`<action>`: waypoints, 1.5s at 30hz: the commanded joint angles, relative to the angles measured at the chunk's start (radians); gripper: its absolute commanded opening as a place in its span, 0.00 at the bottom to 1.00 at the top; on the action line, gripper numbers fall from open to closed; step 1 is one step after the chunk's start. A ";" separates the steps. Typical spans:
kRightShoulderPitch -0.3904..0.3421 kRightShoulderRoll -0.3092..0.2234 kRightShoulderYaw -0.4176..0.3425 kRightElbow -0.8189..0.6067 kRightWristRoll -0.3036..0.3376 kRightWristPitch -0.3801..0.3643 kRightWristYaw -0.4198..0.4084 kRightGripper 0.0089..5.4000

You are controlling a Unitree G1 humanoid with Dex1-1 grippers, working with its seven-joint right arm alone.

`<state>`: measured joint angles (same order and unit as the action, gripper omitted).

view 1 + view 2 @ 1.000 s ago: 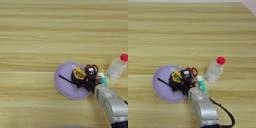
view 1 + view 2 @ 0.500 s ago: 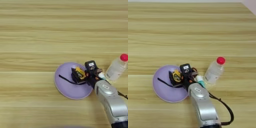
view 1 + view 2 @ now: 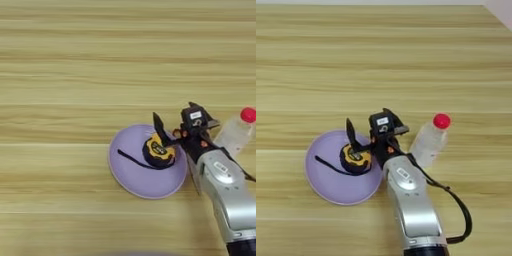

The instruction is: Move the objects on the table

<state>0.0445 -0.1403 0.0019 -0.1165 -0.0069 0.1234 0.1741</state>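
Pincer (image 3: 363,135) of mine is hovering open over the plate's (image 3: 323,187) right rim, gripping nothing. Tape measure (image 3: 355,158) is lying on the plate, its black strap trailing left; being compact and stiff, it should be taken across its flat sides. Bottle (image 3: 428,142) is standing on the desk (image 3: 381,60) just right of my wrist; probably light, tippable.

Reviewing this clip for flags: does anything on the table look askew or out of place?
No: the bottle stands upright beside the lilac plate. The tape measure sits on the plate, black strap trailing across it.
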 commanded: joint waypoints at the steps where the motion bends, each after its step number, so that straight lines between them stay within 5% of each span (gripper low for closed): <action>1: -0.072 -0.008 -0.050 -0.049 0.004 -0.066 -0.043 1.00; 20: -0.150 -0.064 -0.229 0.041 -0.011 -0.130 -0.170 1.00; 45: -0.125 -0.066 -0.287 0.148 -0.026 -0.115 -0.267 1.00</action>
<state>-0.0305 -0.1801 -0.2728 0.0498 -0.0343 0.0310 -0.0838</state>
